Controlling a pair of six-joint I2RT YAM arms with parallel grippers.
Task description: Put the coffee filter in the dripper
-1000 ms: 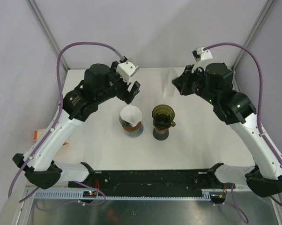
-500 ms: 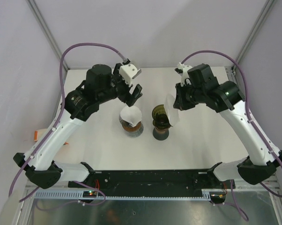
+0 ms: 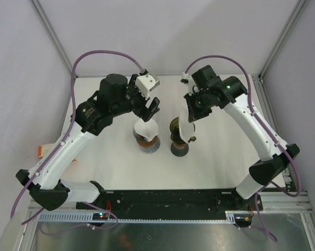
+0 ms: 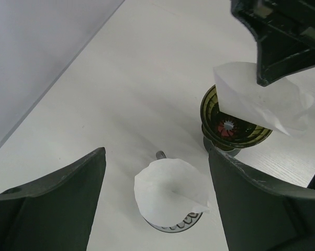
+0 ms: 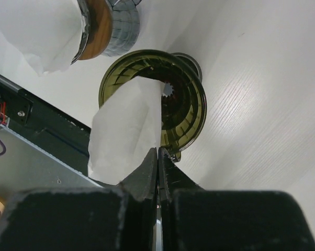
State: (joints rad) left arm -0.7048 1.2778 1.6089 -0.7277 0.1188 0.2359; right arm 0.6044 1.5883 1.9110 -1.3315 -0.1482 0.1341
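- At the left gripper [image 3: 148, 109]: spread wide, gripping nothing, poised over a paper-lined carafe [image 3: 147, 144].
- At the dripper [image 3: 179, 138]: upright on the white table [image 3: 225, 157], mouth up, carafe close on its left.
- At the right gripper [image 5: 157, 157], the nearer one: pressed together on the coffee filter [image 5: 127, 130], hanging lengthwise straight down over that mouth; contact unclear; likely needs lowering, then release.

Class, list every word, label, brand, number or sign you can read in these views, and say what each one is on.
No text here can be read.
Dark marks below the paper on the carafe, in the left wrist view: too blurred to read, and they may not be lettering at all.
The dripper and the coffee filter above it show no lettering.
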